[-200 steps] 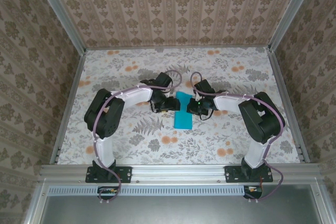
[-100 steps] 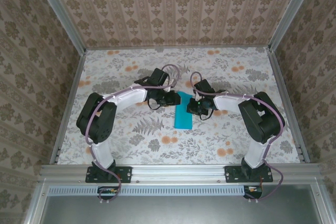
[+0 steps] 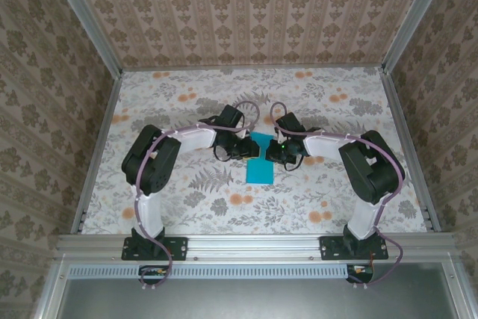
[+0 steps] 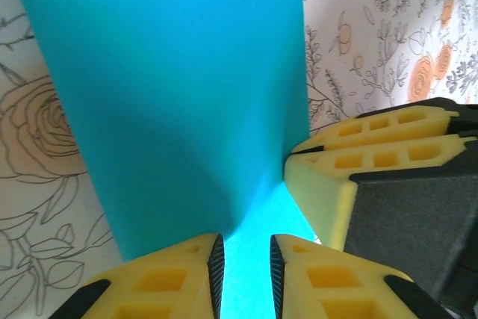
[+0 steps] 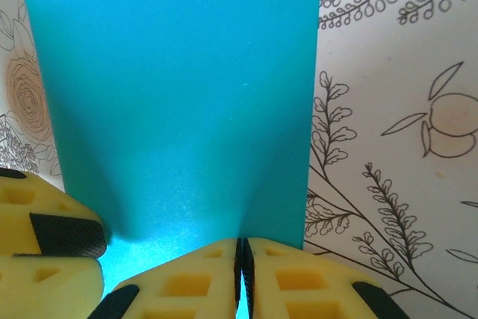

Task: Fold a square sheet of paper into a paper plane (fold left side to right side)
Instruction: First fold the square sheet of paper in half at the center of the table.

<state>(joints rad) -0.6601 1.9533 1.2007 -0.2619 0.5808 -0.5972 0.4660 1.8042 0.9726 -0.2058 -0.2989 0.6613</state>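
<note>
1. Paper point(image 3: 260, 171), turquoise-blue and folded to a narrow strip, lies near the middle of the flowered table point(image 3: 172, 102). Its long side runs away from the arm bases.
2. Both arms reach inward and meet at the far half of the paper. The left gripper point(image 3: 246, 149) is at its left edge and the right gripper point(image 3: 274, 153) at its right edge.
3. From the right wrist, the right gripper's yellow fingers point(image 5: 299, 285) are pressed together with a thin sliver of blue between the pads. It is pinching the edge of the paper.
4. From the left wrist, the left gripper's fingers point(image 4: 164, 282) stand a narrow gap apart with blue paper showing in the gap. I cannot tell whether the pads press on it.
5. Near the fingers the paper curves up off the table, with a soft shadow across that bend. Farther out it lies flat on the table.
6. The two grippers are close together. In the left wrist view, the right gripper's fingertips sit against the paper's right edge.
</note>
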